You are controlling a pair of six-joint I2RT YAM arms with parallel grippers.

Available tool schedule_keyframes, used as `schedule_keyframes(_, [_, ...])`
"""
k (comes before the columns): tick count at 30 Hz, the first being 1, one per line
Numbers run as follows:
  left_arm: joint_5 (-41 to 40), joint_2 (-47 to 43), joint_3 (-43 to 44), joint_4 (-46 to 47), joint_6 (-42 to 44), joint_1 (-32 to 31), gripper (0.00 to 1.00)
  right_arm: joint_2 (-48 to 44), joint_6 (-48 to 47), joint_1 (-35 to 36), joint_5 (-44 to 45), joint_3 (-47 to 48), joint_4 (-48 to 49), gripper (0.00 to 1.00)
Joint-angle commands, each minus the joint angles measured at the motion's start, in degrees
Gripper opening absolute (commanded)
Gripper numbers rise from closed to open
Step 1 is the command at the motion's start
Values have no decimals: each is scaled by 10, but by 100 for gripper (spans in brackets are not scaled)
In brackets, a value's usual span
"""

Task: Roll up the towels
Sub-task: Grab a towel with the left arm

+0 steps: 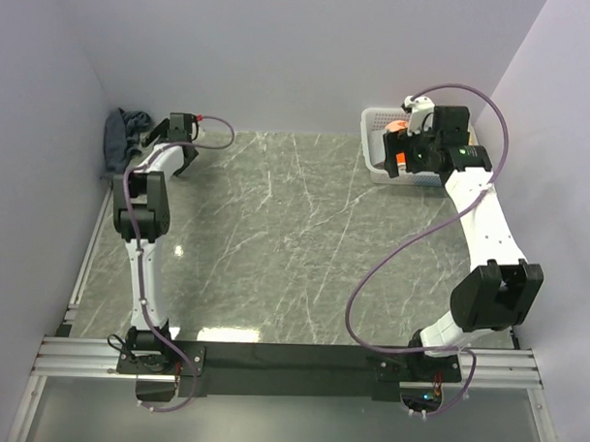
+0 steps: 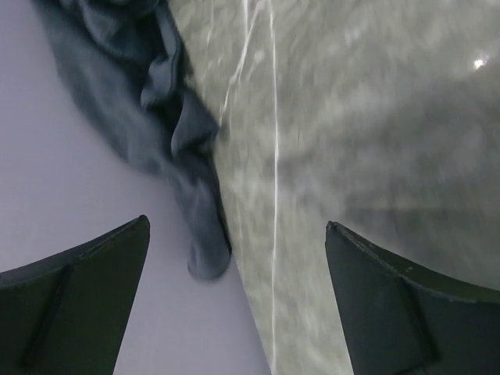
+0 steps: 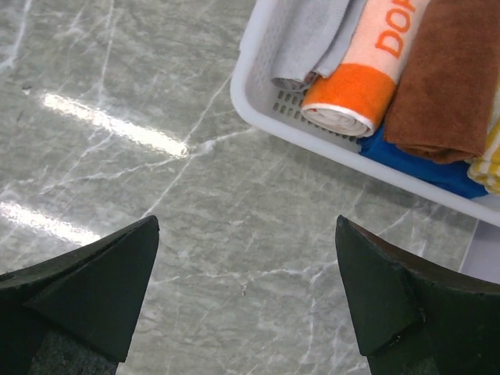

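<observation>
The dark navy towel point(image 1: 123, 137) lies crumpled in the far left corner against the wall. In the left wrist view it point(image 2: 148, 117) hangs in folds along the wall edge, ahead of the fingers. My left gripper point(image 1: 173, 149) is open and empty just right of the towel, not touching it; in its own view point(image 2: 238, 250) the gap shows the towel's lower end, wall and table. My right gripper point(image 1: 406, 157) is open and empty at the near left side of the basket; in its own view point(image 3: 246, 250) it hangs over bare marble table.
A white lattice basket point(image 1: 374, 136) stands at the back right, also in the right wrist view point(image 3: 258, 101), holding several rolled towels: grey, orange and white point(image 3: 351, 98), brown point(image 3: 441, 78), blue. Walls close the left, back and right sides.
</observation>
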Motion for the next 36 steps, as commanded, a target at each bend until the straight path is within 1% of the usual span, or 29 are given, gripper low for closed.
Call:
schedule_keyframes(1, [-32,44,64,80,83,14,99,9,4,-1,36,43,7,100])
schedule_keyframes(4, [-35,92,84,130,126,21,99,32,-2,-1,53,72,-5,100])
schedule_keyframes(7, [-35,144,126,161,158,32,99,61,-6,0,72,116,-24,100])
schedule_keyframes(9, [-35,183,163,166,179,41,99,83,-5,0,82,149,-42,100])
schedule_keyframes(10, [-38,194,180,201,190,44,99,90,-4,0,83,159,-48,100])
schedule_keyframes(12, [-42,225,190,225,225,55,99,110,3,-1,90,191,-64,100])
schedule_keyframes(14, [-49,241,198,263,245,63,100,124,5,1,97,209,-72,100])
schedule_keyframes(18, [-55,267,216,275,258,92,99,137,3,5,118,238,-84,100])
schedule_keyframes(22, [-52,267,191,309,274,112,99,137,-1,11,132,238,-80,100])
schedule_keyframes(25, [-55,279,200,315,277,119,99,136,-2,14,141,238,-85,100])
schedule_keyframes(28, [-46,276,191,332,275,119,85,132,-10,15,135,225,-83,100])
schedule_keyframes(29, [-45,273,191,337,273,120,71,130,-10,15,134,222,-80,100])
schedule_keyframes(31, [-42,270,199,340,272,117,51,130,-12,15,123,218,-74,100])
schedule_keyframes(32, [-39,265,199,342,272,117,38,131,-14,15,118,217,-72,100])
schedule_keyframes(33, [-37,251,197,346,273,113,32,131,-12,15,112,219,-72,100])
schedule_keyframes(35, [-29,230,190,355,270,108,16,124,-12,15,104,218,-72,99])
schedule_keyframes(36, [-28,200,183,360,256,98,1,118,-14,15,93,205,-67,99])
